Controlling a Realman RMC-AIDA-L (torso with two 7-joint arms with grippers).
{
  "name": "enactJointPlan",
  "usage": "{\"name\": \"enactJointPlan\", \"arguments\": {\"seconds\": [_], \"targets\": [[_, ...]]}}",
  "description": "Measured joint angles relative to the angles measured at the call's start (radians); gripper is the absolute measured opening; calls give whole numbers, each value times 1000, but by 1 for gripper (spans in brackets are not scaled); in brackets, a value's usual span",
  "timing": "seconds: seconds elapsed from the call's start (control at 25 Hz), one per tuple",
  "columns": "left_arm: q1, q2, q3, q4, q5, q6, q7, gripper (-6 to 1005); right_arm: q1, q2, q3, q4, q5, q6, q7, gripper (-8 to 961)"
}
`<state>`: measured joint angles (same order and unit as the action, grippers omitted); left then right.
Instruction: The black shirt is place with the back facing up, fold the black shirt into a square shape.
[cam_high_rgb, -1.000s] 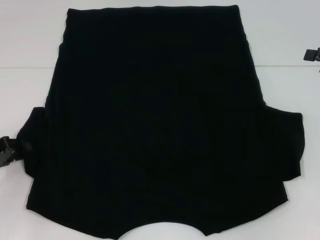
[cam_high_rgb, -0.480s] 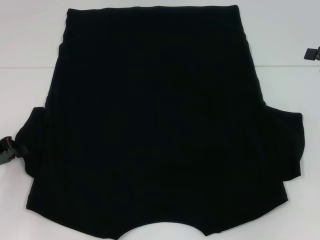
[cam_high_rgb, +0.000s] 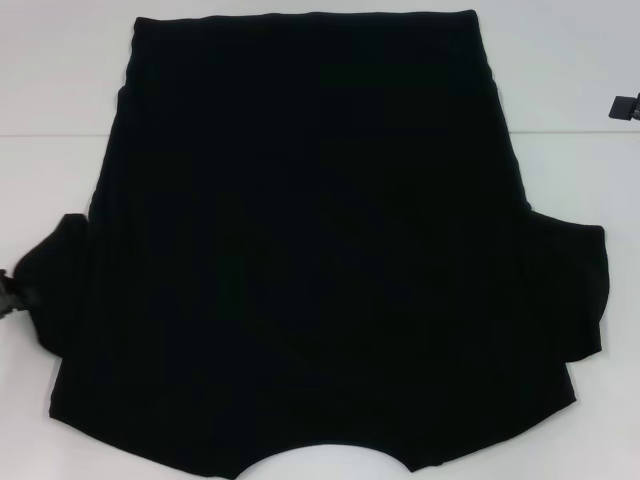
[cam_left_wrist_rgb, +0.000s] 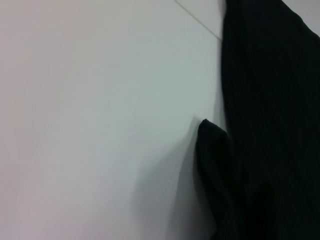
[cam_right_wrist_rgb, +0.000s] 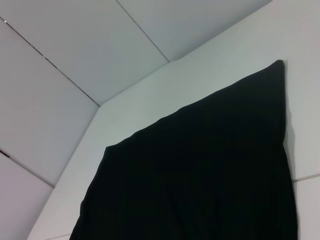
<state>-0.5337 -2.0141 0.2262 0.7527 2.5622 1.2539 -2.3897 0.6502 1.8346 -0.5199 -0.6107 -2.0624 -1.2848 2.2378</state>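
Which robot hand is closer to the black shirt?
The left. The left gripper sits right at the sleeve on the robot's left side of the black shirt, at the cloth's edge. The right gripper hangs off to the far right, with bare table between.

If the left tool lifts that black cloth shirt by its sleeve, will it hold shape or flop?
Probably flop: the black cloth short-sleeved shirt lies flat on the white table, its sleeve rumpled near the left tool. It likely drapes and drags, since it is far bigger than the tool. It is unlikely to roll or tip.
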Motion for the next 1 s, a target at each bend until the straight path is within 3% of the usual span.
{"name": "enactJointPlan", "arguments": {"seconds": [0.28,0.48,1.0], "targets": [[19,19,-2,69,6,5,-29,11,-4,-2,0,0,3,-2,5,862],[-23,42,-2,101,117,-1,-73,10,3,-3,-1,0,2,-3,6,860],[-55,54,25,157,134,29,-112,9,8,-2,0,0,4,-4,8,853]]}}
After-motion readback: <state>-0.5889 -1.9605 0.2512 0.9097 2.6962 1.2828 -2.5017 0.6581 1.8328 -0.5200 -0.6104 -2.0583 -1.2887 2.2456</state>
